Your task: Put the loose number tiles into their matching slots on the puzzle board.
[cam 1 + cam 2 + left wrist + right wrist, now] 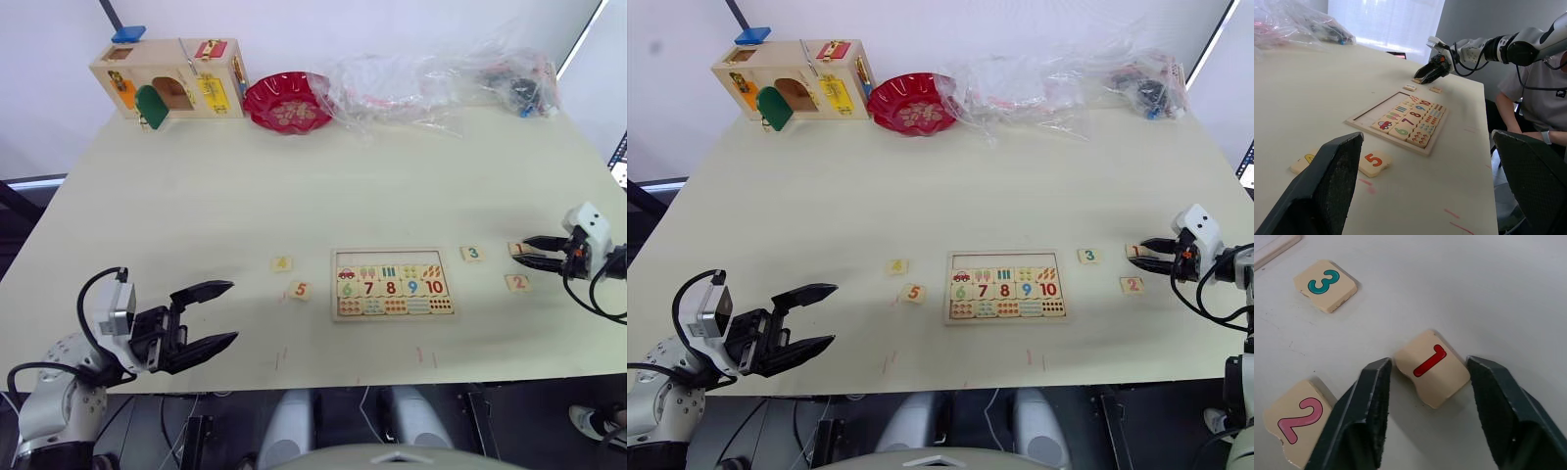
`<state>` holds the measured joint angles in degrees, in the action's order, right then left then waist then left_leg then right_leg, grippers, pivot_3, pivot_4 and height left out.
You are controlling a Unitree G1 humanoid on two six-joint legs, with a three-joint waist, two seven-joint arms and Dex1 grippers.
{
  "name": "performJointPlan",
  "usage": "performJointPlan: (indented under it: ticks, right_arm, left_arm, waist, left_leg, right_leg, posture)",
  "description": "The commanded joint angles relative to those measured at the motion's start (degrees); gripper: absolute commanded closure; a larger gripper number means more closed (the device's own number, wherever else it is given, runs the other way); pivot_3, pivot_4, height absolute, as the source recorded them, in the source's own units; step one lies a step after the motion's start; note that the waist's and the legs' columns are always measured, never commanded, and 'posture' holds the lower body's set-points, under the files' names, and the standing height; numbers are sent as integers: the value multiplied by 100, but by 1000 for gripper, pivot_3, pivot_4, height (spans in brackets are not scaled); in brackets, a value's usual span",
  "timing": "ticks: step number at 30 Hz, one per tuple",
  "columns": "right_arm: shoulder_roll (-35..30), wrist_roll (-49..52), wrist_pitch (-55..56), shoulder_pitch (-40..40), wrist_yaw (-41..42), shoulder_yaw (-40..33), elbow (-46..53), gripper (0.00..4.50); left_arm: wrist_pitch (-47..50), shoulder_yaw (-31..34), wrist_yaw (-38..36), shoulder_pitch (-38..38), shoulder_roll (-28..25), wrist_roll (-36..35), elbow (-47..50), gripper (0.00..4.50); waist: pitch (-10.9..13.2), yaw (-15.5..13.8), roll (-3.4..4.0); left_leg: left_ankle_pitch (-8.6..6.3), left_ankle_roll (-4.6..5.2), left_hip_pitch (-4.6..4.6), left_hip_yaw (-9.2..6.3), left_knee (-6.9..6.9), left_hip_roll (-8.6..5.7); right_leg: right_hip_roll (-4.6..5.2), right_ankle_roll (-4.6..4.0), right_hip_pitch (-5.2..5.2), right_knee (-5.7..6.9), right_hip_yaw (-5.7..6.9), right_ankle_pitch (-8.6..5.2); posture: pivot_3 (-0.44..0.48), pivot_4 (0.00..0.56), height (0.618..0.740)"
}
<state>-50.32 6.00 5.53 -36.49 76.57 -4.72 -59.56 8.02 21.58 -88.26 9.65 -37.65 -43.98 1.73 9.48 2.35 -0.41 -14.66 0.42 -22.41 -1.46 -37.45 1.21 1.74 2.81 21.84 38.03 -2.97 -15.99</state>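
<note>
Right of the puzzle board [394, 285], the right gripper [1427, 369] straddles tile 1 [1432, 367], fingers spread, not yet gripping

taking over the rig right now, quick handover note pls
Right end effector: open, straddling tile 1, not yet closed on it.
Left end effector: open, empty, over the table's near left, short of tile 5.
Puzzle board: top row of slots is empty.
Loose on the table: tile 4 and tile 5 to the board's left; tile 3, tile 1 and tile 2 to its right.
Done: nothing placed. Left: all five tiles.
</note>
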Motion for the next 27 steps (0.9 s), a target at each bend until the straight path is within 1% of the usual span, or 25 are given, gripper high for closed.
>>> performJointPlan:
  ticks: [1, 7, 8, 9, 20, 27]
  right_arm:
    - [-37, -68, 58, 60, 17, 40, 37, 1798]
    - [-38, -73, 70, 51, 31, 21, 32, 1798]
    - [-37, -70, 71, 54, 32, 18, 38, 2320]
    - [-37, -73, 84, 57, 25, 18, 45, 2570]
    - [-78, 14, 197, 136, 47, -48, 316, 2570]
    - [-239, 495, -333, 726, 242, -299, 1862, 2570]
  left_arm:
    - [-19, 63, 45, 61, 6, -61, 202, 0]
    - [-27, 30, 99, 64, 32, -61, 248, 0]
    - [-27, 23, 108, 70, 38, -61, 263, 0]
    - [-22, 18, 119, 72, 42, -62, 277, 0]
    - [53, -8, 243, 52, 68, -59, 419, 0]
    - [49, 18, 268, 73, 58, -64, 427, 0]
  waist:
    - [0, 1, 0]
    - [0, 1, 0]
    - [0, 0, 0]
    - [0, 0, 0]
    - [0, 0, 0]
    - [1, -8, 2]
  left_leg:
    - [0, 0, 0, 2, 0, 0]
    - [0, 0, 2, 1, 0, 0]
    - [0, 0, 2, 1, 0, 0]
    - [0, 0, 1, 0, 0, 0]
    - [0, 0, 3, 0, 0, 0]
    - [0, 0, 0, -3, 1, 0]
  right_leg:
    - [1, 0, 0, 0, -2, 0]
    - [0, 0, -2, 0, 0, 0]
    - [0, 0, -2, 0, -1, 0]
    - [0, 0, -2, 0, 0, 0]
    - [1, 0, -3, 0, -1, 0]
    - [2, 0, -2, 0, 1, 0]
  posture:
    - [0, 150, 740]
    - [0, 150, 740]
    - [0, 150, 740]
    - [0, 150, 740]
    - [0, 150, 740]
    - [0, 150, 740]
